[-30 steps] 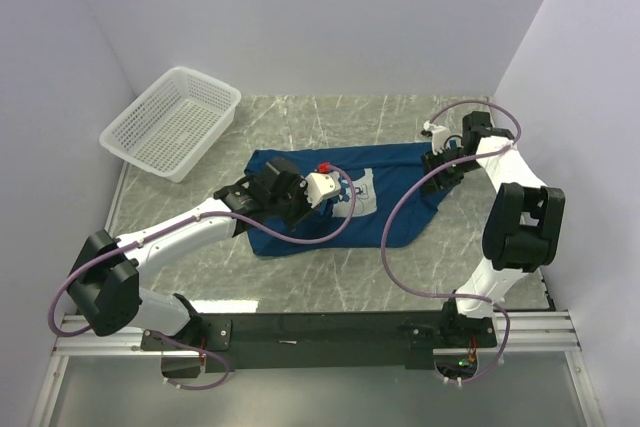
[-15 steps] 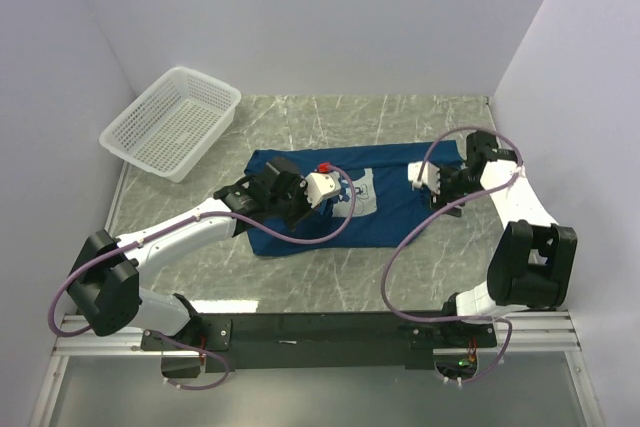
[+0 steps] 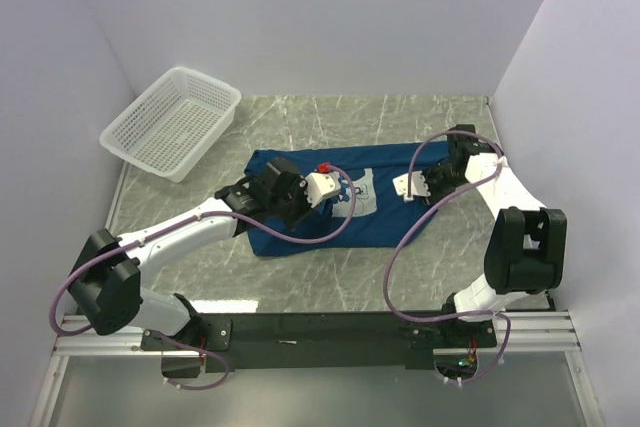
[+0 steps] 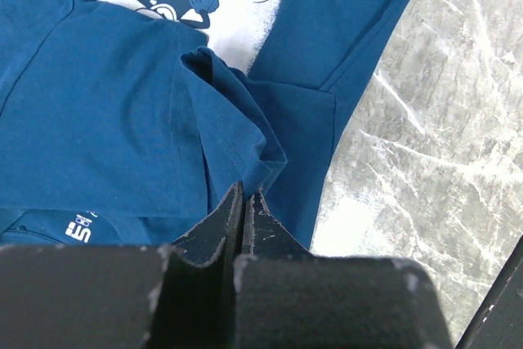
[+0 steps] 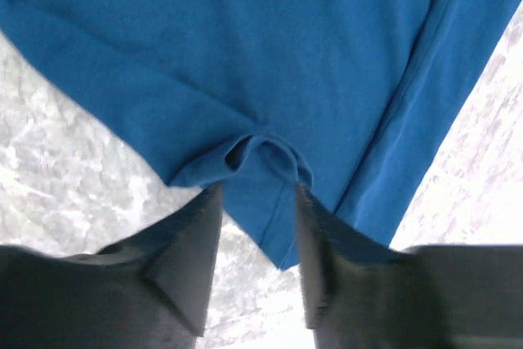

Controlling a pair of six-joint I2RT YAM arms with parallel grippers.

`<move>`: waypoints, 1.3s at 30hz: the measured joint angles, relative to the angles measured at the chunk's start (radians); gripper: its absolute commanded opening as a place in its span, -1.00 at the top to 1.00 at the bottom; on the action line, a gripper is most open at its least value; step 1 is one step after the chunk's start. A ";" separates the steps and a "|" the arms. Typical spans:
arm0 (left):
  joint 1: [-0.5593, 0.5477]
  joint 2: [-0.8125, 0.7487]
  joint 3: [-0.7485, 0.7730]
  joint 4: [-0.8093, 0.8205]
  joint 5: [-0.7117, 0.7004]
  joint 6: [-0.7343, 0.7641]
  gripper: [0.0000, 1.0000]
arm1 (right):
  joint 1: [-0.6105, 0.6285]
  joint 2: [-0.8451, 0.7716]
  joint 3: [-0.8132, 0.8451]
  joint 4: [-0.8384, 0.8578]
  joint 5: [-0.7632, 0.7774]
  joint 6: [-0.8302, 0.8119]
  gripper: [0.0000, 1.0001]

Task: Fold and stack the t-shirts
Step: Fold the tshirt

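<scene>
the dark blue t-shirt (image 3: 388,172) lies mid-way across the table (image 3: 300,122), its right side still about where it lay a second ago. the right gripper (image 5: 256,190) is open over that hem, holding nothing, while the left gripper (image 4: 243,194) stays clenched on a fold. the side fold does not look under way yet.

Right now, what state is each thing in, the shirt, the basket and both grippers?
t-shirt: lying on the table, partly folded, pinched at one spot.
left gripper: shut on a raised fold of the t-shirt.
right gripper: partly open over a puckered hem, holding nothing.
basket: upright, nothing in it.
</scene>
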 measured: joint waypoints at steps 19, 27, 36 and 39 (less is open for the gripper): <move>0.000 0.006 0.000 -0.004 -0.007 0.000 0.99 | 0.014 -0.002 -0.040 0.088 0.031 0.039 -0.09; 0.000 0.006 0.000 -0.004 -0.007 0.000 0.99 | 0.014 0.007 -0.043 0.087 0.034 0.066 -0.01; 0.000 0.006 0.000 -0.005 -0.006 0.000 0.99 | 0.018 0.011 -0.056 0.072 0.054 0.059 -0.01; 0.000 0.007 0.000 -0.005 -0.006 0.000 0.99 | 0.018 0.018 -0.056 0.064 0.055 0.059 0.01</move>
